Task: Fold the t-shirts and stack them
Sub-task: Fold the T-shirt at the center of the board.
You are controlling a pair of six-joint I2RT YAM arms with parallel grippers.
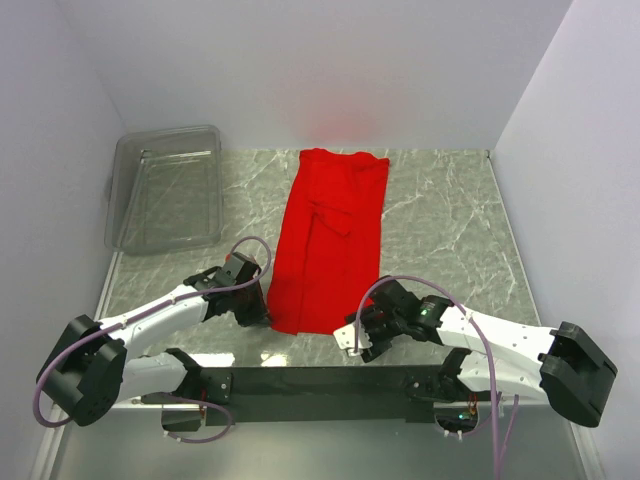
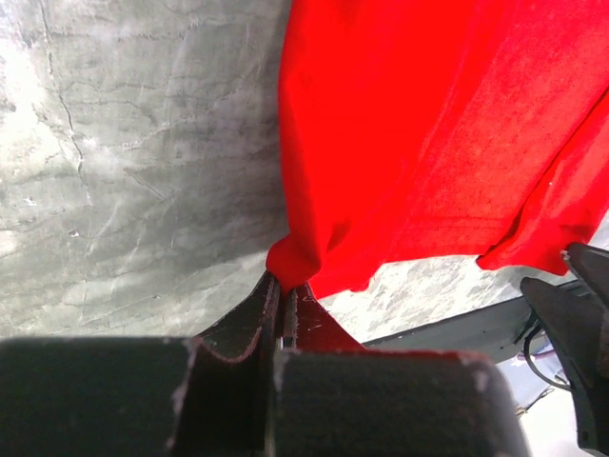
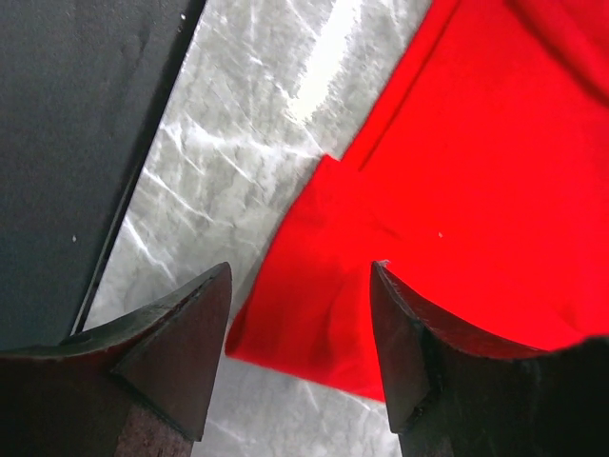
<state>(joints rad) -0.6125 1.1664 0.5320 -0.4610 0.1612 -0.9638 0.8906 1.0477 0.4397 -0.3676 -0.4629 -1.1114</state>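
Note:
A red t-shirt [image 1: 330, 240] lies folded into a long strip down the middle of the marble table. My left gripper [image 1: 258, 313] sits at its near left corner, shut on a pinch of the red cloth [image 2: 295, 262]. My right gripper [image 1: 360, 343] hovers at the near right corner with its jaws apart. In the right wrist view the shirt's corner [image 3: 314, 314] lies between and below the two fingertips [image 3: 214, 286], untouched.
A clear plastic bin [image 1: 165, 187] stands at the back left of the table. The black base rail [image 1: 330, 380] of the arms runs along the near edge. White walls close in the sides and back.

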